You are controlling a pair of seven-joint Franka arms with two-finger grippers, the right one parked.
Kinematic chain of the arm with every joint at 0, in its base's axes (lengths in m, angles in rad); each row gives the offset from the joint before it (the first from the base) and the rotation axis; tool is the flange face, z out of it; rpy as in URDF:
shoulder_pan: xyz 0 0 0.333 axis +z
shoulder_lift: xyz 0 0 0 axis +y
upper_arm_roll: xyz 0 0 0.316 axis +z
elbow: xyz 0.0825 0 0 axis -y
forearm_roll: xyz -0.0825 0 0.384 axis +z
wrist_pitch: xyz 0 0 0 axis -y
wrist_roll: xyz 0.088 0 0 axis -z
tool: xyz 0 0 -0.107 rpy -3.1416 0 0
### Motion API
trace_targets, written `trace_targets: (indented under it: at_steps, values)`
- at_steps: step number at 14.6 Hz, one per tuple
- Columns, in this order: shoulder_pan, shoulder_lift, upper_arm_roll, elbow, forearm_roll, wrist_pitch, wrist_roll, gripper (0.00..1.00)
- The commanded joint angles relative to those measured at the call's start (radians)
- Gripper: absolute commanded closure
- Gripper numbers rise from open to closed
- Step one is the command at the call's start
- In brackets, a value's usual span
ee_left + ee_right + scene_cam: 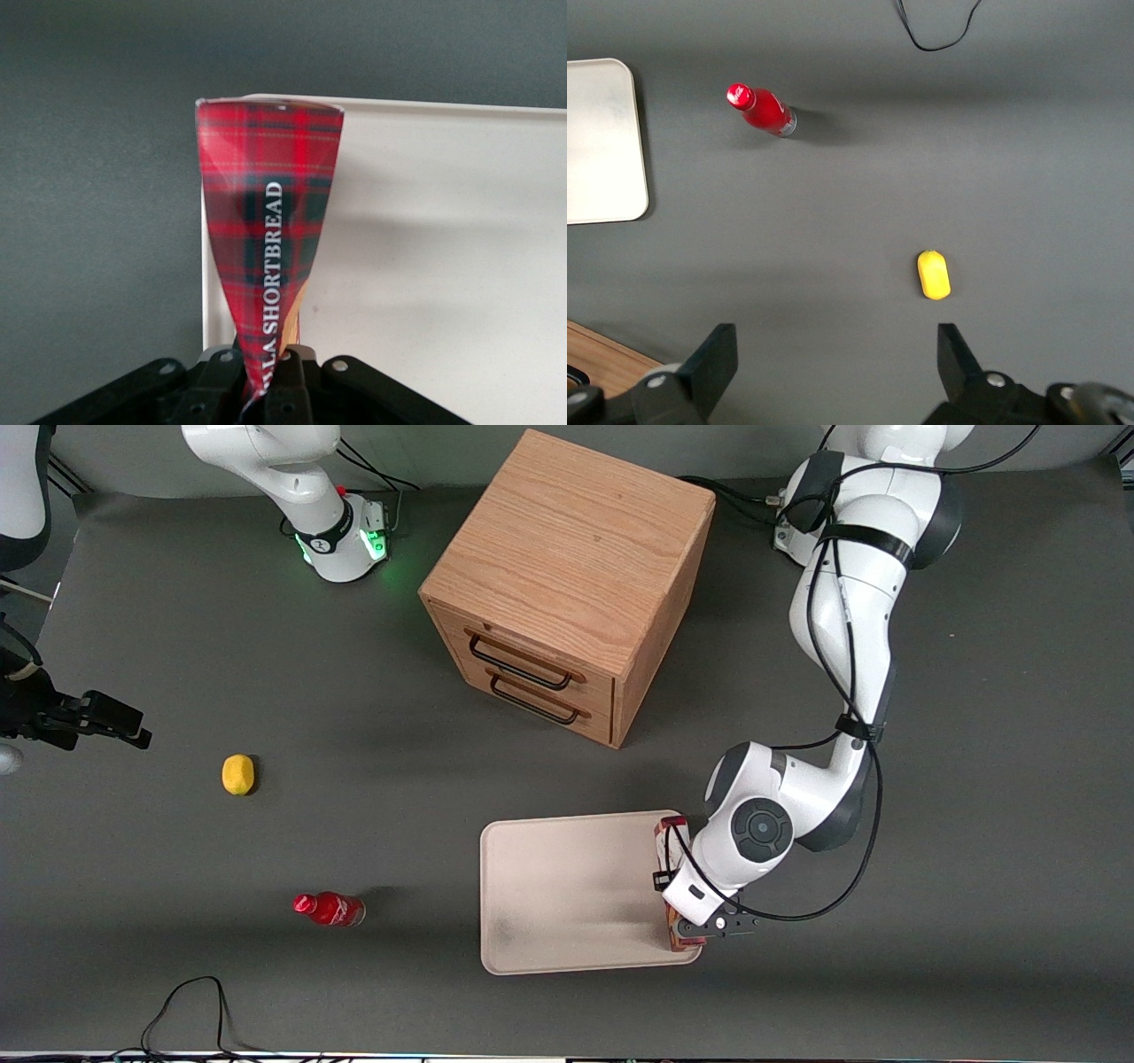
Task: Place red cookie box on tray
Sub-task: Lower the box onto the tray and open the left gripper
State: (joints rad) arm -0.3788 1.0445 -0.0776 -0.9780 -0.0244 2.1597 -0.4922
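Note:
The red cookie box [666, 843], tartan with white lettering, runs along the tray's [567, 886] short side at the working arm's end, over its rim. I cannot tell whether it rests on the tray. My left gripper [700, 926] is shut on the box around its middle, and the wrist hides the box's middle. In the left wrist view the fingers [215, 376] pinch the box [270, 221] on edge, with the cream-white tray [443, 266] beside and under it. A corner of the tray shows in the right wrist view [598, 142].
A wooden two-drawer cabinet [567, 576] stands farther from the front camera than the tray. A small red bottle [330, 909] and a yellow lemon [237, 773] lie toward the parked arm's end; both show in the right wrist view, bottle [762, 110] and lemon [933, 274]. A black cable [186, 1010] lies near the front edge.

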Motion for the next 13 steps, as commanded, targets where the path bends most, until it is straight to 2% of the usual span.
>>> trace_targets:
  at_steps: [1,2,13]
  values:
    - [-0.011,0.026,0.006,0.045,0.014,0.011,-0.029,0.88]
    - [-0.012,0.026,0.006,0.041,0.014,0.012,-0.028,0.01]
    - [-0.011,0.025,0.006,0.033,0.014,0.014,-0.026,0.00]
